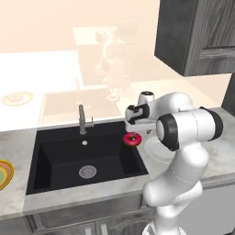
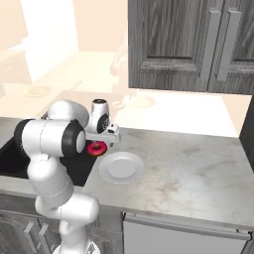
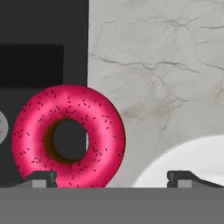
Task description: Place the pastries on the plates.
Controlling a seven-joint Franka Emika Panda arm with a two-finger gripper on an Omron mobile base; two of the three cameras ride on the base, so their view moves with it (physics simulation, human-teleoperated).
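Observation:
A doughnut with glossy red-pink icing (image 1: 128, 140) (image 2: 94, 149) (image 3: 100, 127) lies flat across the right rim of the black sink, half over the basin edge and half on the marble counter. My gripper (image 1: 134, 133) (image 2: 99, 143) (image 3: 113, 178) hangs just above it, pointing down, open, with nothing between its fingers. In the hand view the doughnut sits towards the left finger rather than centred. A plain pale plate (image 2: 121, 167) (image 1: 153, 152) (image 3: 192, 162) rests bare on the counter right beside the doughnut. An orange-yellow rimmed plate (image 1: 3, 174) lies at the counter's far left edge.
The deep black sink (image 1: 87, 156) with its faucet (image 1: 82, 119) lies left of the gripper. Dark wall cabinets (image 2: 188, 44) hang over the counter. Open marble counter (image 2: 188, 173) stretches to the right of the pale plate.

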